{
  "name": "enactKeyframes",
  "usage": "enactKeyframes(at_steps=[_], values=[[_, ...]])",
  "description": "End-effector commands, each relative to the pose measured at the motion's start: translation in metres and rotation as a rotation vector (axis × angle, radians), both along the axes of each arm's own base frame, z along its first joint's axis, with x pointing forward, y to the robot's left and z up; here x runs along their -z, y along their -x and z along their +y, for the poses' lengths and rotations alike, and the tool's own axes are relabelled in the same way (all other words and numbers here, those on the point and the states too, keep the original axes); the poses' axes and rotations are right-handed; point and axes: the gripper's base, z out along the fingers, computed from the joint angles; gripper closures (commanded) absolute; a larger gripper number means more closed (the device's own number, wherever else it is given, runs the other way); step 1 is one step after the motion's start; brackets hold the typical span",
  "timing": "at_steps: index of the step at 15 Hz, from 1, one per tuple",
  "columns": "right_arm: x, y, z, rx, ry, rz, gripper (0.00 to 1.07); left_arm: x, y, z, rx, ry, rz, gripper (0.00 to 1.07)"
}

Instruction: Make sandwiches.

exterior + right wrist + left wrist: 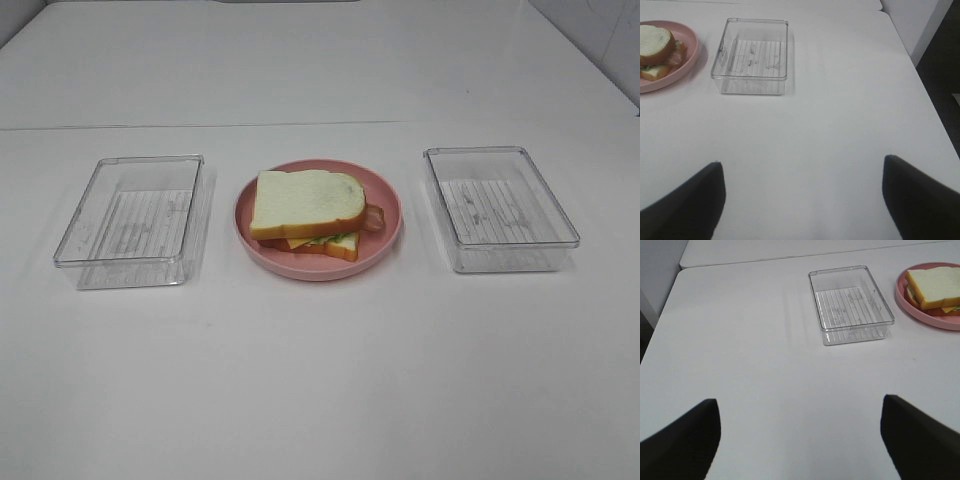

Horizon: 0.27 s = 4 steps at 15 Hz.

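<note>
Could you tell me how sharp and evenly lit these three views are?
Exterior high: soft, even light, faint shadows beside the trays, sandwich slightly blurry. Left wrist: dark, defocused fingers at the edge. Right wrist: the same, tray fairly sharp.

Seen from the high camera, the white table [320, 380] lies bare from 4 to 8 o'clock of the round pink plate [385, 195]. At 9 o'clock stands one clear plastic rectangular tray [130, 220], at 3 o'clock another [500, 208], each with a narrow bare lane beside the plate.
</note>
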Motion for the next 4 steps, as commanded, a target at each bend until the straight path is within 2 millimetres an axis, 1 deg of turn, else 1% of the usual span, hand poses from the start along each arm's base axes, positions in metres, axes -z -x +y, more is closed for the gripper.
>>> enactKeyframes(at_steps=[1,4], values=[[-0.0003,0.001,0.0,0.0,0.007,-0.025,0.27,-0.0004,0.0025,-0.0005,-0.003,0.008,-0.027,0.24],[-0.0003,0.001,0.0,0.0,0.007,-0.025,0.27,-0.0004,0.0025,-0.0005,-0.003,0.008,-0.027,0.24]])
